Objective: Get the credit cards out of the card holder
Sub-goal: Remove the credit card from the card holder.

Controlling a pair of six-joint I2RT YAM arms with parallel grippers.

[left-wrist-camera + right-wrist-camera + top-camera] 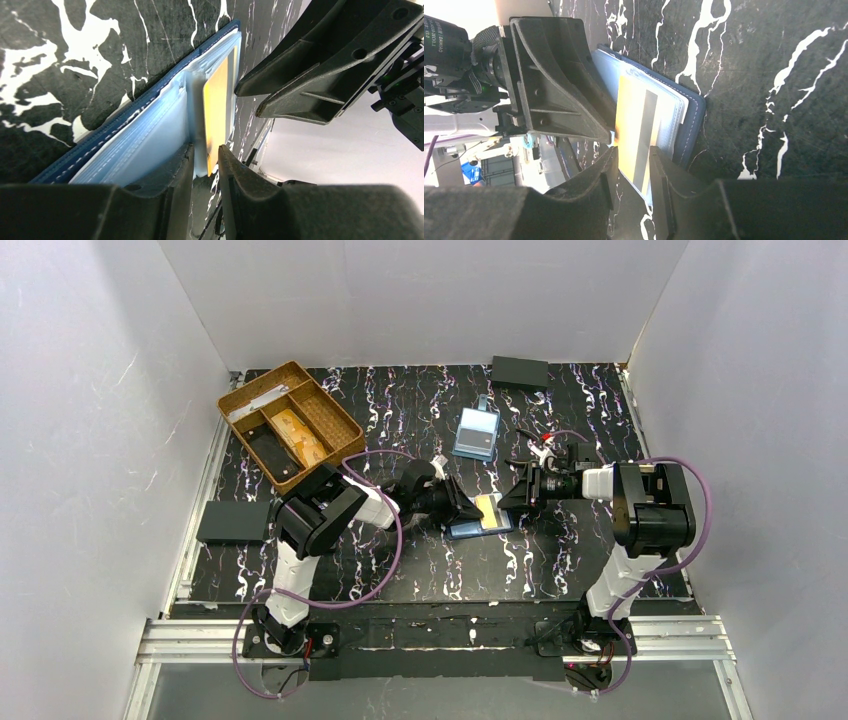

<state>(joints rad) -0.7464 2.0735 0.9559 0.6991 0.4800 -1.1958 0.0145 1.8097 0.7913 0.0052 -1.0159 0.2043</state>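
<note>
The navy card holder (470, 531) lies open on the black marbled table between both arms. In the left wrist view its pale blue inner sleeve (150, 145) stands on edge with an orange credit card (216, 115) against it. My left gripper (206, 147) is closing on the sleeve's end and the card's edge. The right wrist view shows the card (631, 110) face on, yellow with a grey stripe, sticking out past the holder (694, 115). My right gripper (631, 149) stands open over the card's near end, its fingers astride it. Any other cards are hidden.
A brown divided tray (232, 403) with several items stands at the back left. A light blue clear case (476, 432) lies behind the holder. Flat black rectangles lie at the back right (519, 371) and at the left edge (233, 521). White walls enclose the table.
</note>
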